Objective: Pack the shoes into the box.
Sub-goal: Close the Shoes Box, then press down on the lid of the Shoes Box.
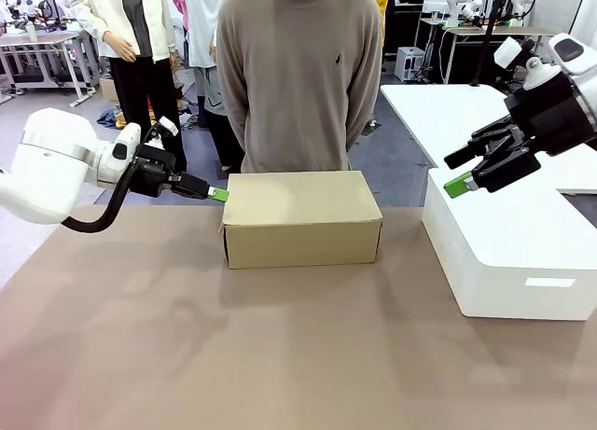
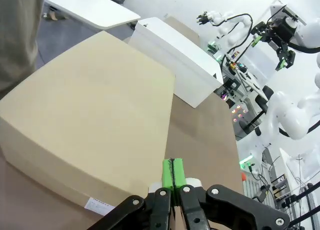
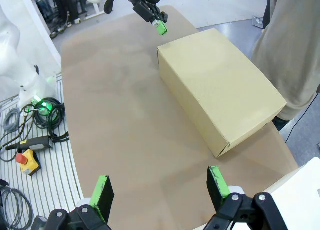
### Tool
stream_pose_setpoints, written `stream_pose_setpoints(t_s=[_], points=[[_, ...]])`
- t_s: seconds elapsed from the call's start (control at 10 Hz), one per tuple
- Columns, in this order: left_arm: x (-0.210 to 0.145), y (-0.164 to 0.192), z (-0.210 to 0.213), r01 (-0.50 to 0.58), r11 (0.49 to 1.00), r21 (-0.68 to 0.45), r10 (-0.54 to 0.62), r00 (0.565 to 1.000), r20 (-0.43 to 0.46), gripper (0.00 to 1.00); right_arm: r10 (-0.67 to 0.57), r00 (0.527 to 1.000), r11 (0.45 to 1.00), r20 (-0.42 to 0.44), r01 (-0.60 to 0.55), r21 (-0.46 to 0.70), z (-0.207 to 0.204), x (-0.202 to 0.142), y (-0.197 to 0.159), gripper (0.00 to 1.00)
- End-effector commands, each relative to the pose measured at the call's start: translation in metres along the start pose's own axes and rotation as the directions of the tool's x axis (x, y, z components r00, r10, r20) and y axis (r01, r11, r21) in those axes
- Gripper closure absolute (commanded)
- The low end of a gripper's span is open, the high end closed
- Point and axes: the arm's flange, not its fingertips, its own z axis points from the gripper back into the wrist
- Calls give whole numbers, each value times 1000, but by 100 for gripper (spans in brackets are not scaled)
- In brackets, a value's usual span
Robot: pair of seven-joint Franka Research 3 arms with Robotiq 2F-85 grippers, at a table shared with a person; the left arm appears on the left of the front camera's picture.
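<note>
Tan cardboard box (image 1: 301, 217) at frame centre on brown table (image 1: 280, 355), lid down, long axis left-right, contents hidden. Left gripper (image 1: 218, 194) at box's upper-left corner, jaws pressed together, empty; contact with box unclear. Right gripper (image 1: 471, 169) upper right above white plastic box (image 1: 508, 253), jaws spread wide, empty. Person (image 1: 300, 76) behind box.

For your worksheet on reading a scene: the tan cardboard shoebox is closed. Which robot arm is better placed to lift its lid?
Probably the left. The left gripper, shut, sits right at the tan cardboard shoebox's top left corner. The right gripper, open, hangs over the white plastic box, away from the shoebox.
</note>
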Motion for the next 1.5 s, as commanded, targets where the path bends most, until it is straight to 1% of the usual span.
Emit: stream_pose_setpoints(t_s=[0.0,0.6,0.7,0.8,0.9,1.0,1.1,1.2,1.3,1.4], points=[[2,0,3,2,1000,-11,-2,1000,7,100,22,999,1000,37,-22,7,-3,1,-2,0],[2,0,3,2,1000,-11,-2,1000,7,100,22,999,1000,37,-22,7,-3,1,-2,0],[0,0,0,1,1000,0,-1,1000,1,100,0,1000,1000,0,0,0,0,0,0,0],[8,-24,6,64,997,43,-62,998,-26,100,-11,1000,1000,11,11,4,2,10,1,0],[13,-44,13,103,993,63,-99,993,-67,100,-45,999,999,15,45,-18,0,22,-4,0],[19,-63,22,141,985,100,-131,986,-99,83,-75,997,997,0,75,-20,-6,36,-12,0],[24,-76,31,155,978,140,-137,982,-128,64,-87,996,996,-2,87,16,-13,51,-19,0],[29,-86,40,170,971,170,-143,977,-159,44,-74,997,997,-10,74,27,-20,67,-25,0],[34,-96,48,199,956,214,-153,965,-213,25,-81,996,996,-34,81,26,-28,80,-32,0],[40,-107,55,220,944,247,-153,952,-265,6,-91,994,995,-56,93,24,-38,93,-40,20]])
